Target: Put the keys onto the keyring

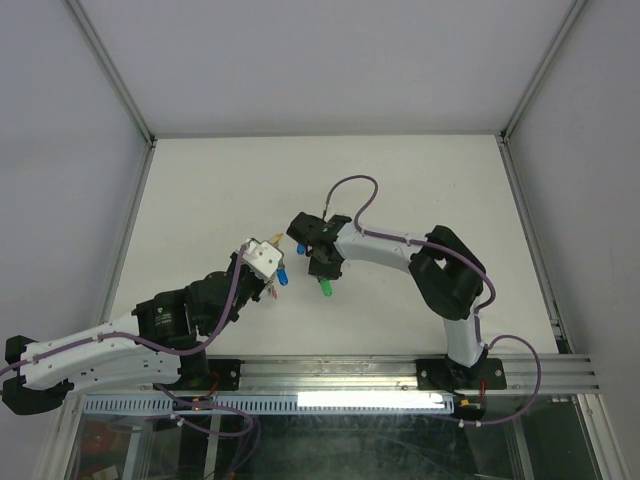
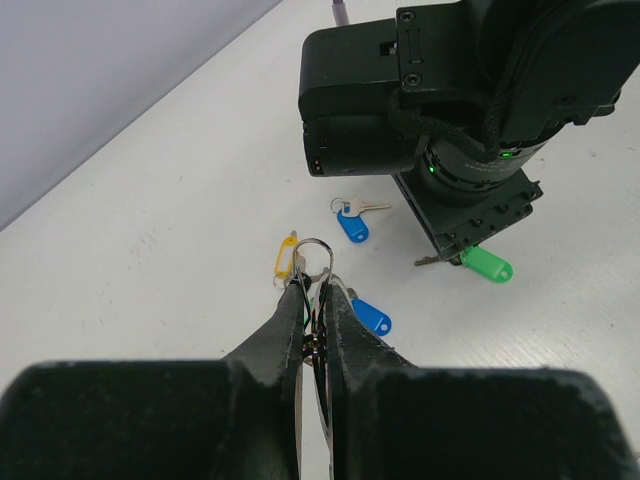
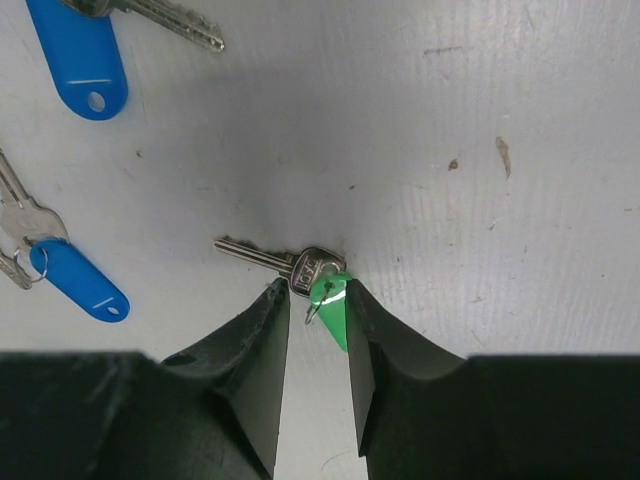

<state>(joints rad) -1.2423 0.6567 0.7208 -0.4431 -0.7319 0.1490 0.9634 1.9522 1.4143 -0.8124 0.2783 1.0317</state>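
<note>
Left tool (image 2: 315,292) is pinched shut on the keyring (image 2: 313,250), whose thin wire loop pokes out past the fingertips, pointing away from the arm's base. A yellow key (image 2: 285,256) sits just beside the loop on its left, its long axis roughly along the fingers; I cannot tell whether it is threaded on.

Just right of those fingers, the nearer blue key (image 2: 370,318) lies flat on the table (image 2: 150,250), its tag slanting toward the near right. Beyond it, the farther blue key (image 2: 352,225) also lies flat, its silver blade pointing right and its tag angled back toward the near side.

Farther on, the right tool (image 3: 312,292) is at a narrow setting, closing on the green key (image 3: 325,290) at the point where tag meets head. From the right wrist camera, the blade points left and slightly up across the table, and the green tag trails back between the 2 fingers.
</note>
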